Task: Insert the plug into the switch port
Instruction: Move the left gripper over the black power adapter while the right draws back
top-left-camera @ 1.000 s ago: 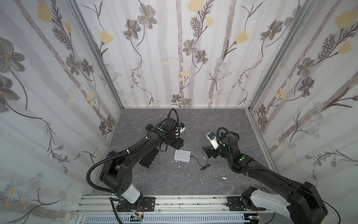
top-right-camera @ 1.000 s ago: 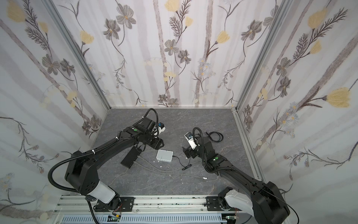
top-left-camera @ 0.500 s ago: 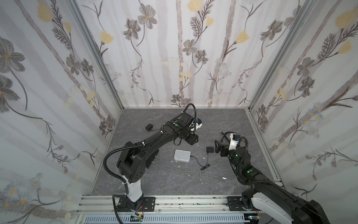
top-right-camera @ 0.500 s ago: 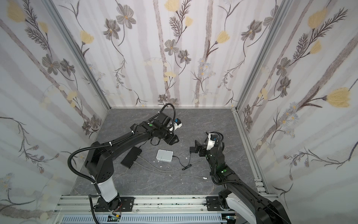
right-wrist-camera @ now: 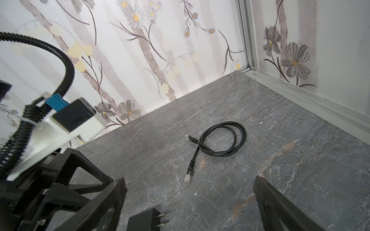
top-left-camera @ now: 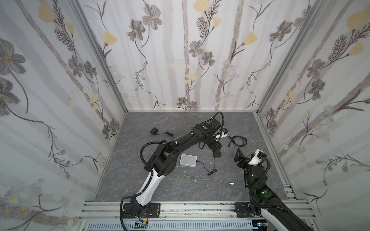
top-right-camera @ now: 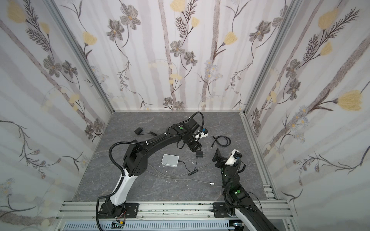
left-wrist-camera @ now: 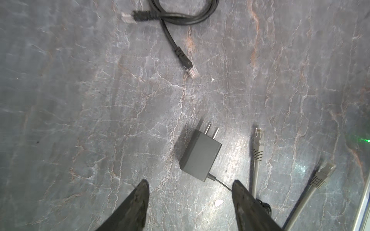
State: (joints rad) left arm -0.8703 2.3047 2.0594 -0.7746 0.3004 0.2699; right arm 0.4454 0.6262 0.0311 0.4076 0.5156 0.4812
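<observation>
Left gripper (left-wrist-camera: 190, 182) and right gripper (right-wrist-camera: 190, 178) noted spread, empty; clear-tipped plug of black coiled cable (left-wrist-camera: 191, 72) located ahead of both, untouched.

left end effector (left-wrist-camera: 190, 183): jaws apart | right end effector (right-wrist-camera: 190, 179): jaws wide

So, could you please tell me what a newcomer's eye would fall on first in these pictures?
The left arm reaches across the middle of the table, its open left gripper hovering over a black power adapter. Left of it lies the white switch, and a coiled black cable sits toward the far right, ahead of the open right gripper.
</observation>
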